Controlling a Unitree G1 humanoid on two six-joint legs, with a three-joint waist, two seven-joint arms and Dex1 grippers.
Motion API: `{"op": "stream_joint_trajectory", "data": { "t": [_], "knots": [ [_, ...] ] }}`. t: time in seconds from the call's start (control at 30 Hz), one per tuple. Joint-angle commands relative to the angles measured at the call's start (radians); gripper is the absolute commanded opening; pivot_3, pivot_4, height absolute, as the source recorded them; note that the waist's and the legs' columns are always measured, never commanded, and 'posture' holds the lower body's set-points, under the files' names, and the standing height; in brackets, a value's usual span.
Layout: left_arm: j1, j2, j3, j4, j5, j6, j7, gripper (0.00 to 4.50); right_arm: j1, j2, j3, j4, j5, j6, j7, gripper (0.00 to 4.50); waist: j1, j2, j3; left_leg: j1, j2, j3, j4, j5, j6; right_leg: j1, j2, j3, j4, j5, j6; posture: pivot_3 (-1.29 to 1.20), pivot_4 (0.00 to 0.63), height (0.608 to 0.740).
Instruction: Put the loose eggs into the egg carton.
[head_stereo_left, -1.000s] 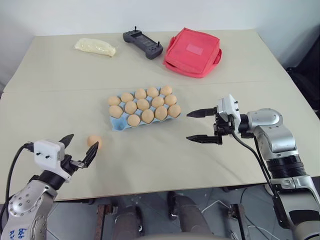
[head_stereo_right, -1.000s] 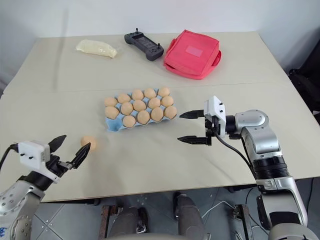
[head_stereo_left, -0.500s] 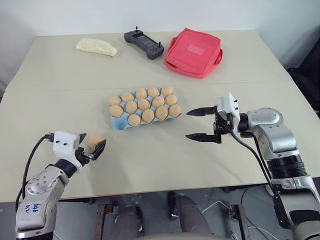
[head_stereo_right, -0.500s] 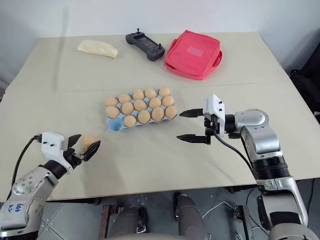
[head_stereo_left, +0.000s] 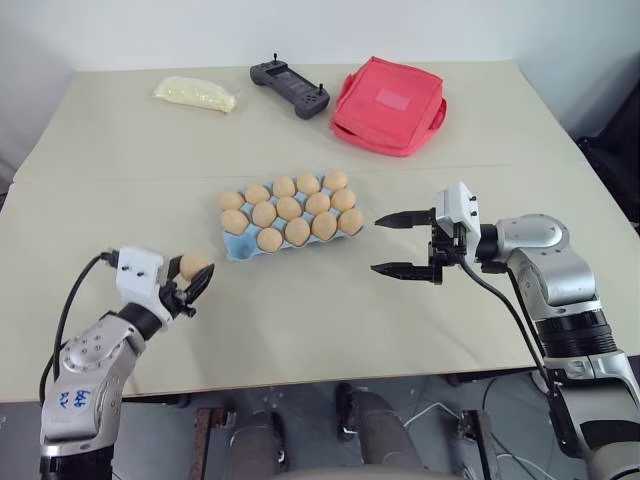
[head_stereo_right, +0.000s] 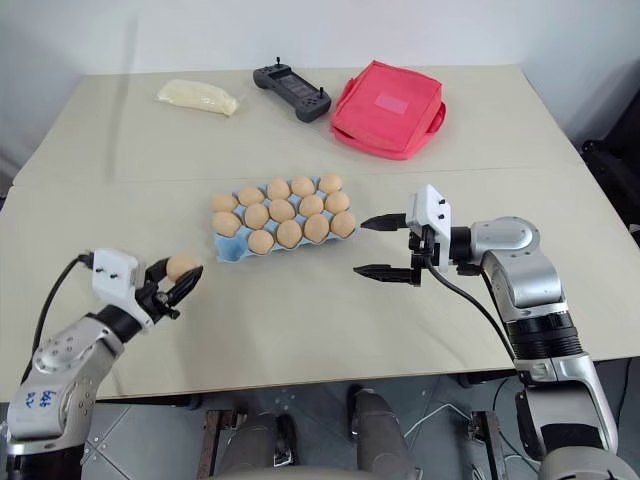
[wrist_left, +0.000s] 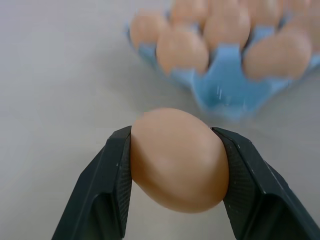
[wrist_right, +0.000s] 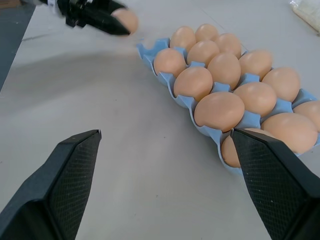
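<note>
my left gripper (head_stereo_left: 192, 283) is clamped shut on an egg (head_stereo_left: 191, 267), the two black fingers (wrist_left: 100, 195) pressing its opposite sides, and it hangs off the table (head_stereo_left: 300, 330) a little way short of the carton (head_stereo_left: 243, 250). my right gripper (head_stereo_left: 402, 244) hovers just off the carton's other end with its jaws spread wide and nothing between them.

the carton sits mid-table and looks nearly full. the one cup i can see empty is the near corner facing my left gripper, a bare blue hollow (wrist_left: 227, 92) in the left wrist view.

what worries me most is the grip itself. the egg is smooth and rounded, held by two narrow pads across its middle, so a jolt on the way over could let it roll or squirt out and drop onto the table. squeezing harder to stop that risks cracking the shell.

the other risk is the landing. the free cup is hemmed in by seated eggs (head_stereo_left: 268, 238), so if i come in low or off line my fingers or the held egg could knock a neighbour, or catch the carton's rim and shove the light tray. letting go too high would let the egg bounce off the cup's ridge.
</note>
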Motion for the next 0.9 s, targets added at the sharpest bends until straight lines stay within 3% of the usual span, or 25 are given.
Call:
{"op": "stream_joint_trajectory", "data": {
  "t": [0.03, 0.27, 0.5, 0.53, 0.73, 0.9],
  "knots": [
    [-0.072, 0.015, -0.035, 0.015, -0.004, -0.023, -0.035, 2.07, 0.002, -0.008, -0.029, -0.038, 0.011, -0.005, -0.018, 4.37, 0.005, 0.0, 0.0, 0.0, 0.0, 0.0, 0.0, 0.0, 0.0, 0.0, 0.0, 0.0, 0.0, 0.0, 0.0, 0.0, 0.15, 0.74],
    [-0.235, 0.001, -0.129, 0.202, 0.032, -0.089, -0.106, 2.07, 0.03, -0.01, -0.045, -0.065, 0.018, -0.008, -0.05, 4.37, 0.014, 0.0, 0.0, 0.0, 0.0, 0.001, 0.0, 0.001, -0.001, 0.0, 0.002, 0.0, 0.001, 0.0, 0.0, 0.0, 0.15, 0.74],
    [-0.287, -0.014, -0.163, 0.294, 0.056, -0.145, -0.138, 4.34, 0.064, -0.018, -0.06, -0.1, 0.024, -0.001, -0.079, 4.37, 0.017, 0.0, 0.0, 0.0, 0.0, 0.001, 0.0, 0.001, -0.001, -0.001, 0.002, 0.0, 0.002, 0.0, 0.0, 0.0, 0.15, 0.74],
    [-0.29, -0.016, -0.167, 0.298, 0.055, -0.148, -0.145, 4.46, 0.069, -0.018, -0.062, -0.104, 0.024, 0.0, -0.083, 4.37, 0.017, 0.0, 0.0, 0.0, 0.0, 0.001, 0.001, 0.001, -0.001, -0.001, 0.002, 0.0, 0.002, 0.0, 0.0, 0.0, 0.15, 0.74],
    [-0.31, -0.023, -0.154, 0.303, 0.047, -0.153, -0.14, 4.46, 0.083, -0.016, -0.067, -0.115, 0.023, 0.001, -0.092, 4.37, 0.016, 0.0, 0.0, 0.0, 0.0, 0.001, 0.001, 0.001, -0.001, 0.0, 0.002, 0.0, 0.003, 0.0, 0.0, 0.0, 0.15, 0.74],
    [-0.284, 0.008, -0.073, 0.242, -0.033, -0.099, -0.163, 4.46, 0.083, -0.017, -0.071, -0.11, 0.023, -0.003, -0.095, 4.37, 0.015, 0.0, 0.0, 0.0, 0.0, 0.0, 0.001, 0.001, -0.002, -0.001, 0.002, 0.0, 0.004, 0.0, 0.0, 0.0, 0.15, 0.74]
  ]
}}
